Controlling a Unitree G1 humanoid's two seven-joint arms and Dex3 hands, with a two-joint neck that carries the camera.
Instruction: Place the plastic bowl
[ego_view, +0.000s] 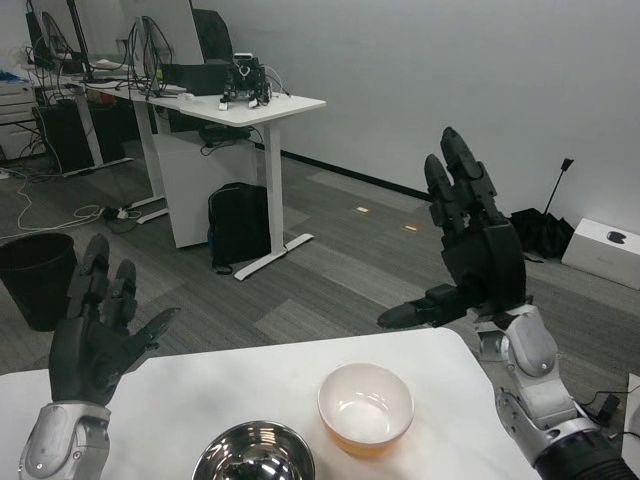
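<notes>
Plastic bowl (366, 405) sits upright on the white desk (200, 385), below the raised right hand (478, 255), whose fingers are spread and hold nothing. Left hand (97, 335) is likewise raised, spread and unladen. A metal bowl (254, 455) stands just beside the plastic one.

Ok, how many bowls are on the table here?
2. The plastic bowl sits right of centre; the steel bowl is beside it at the bottom edge, partly cut off.
</notes>
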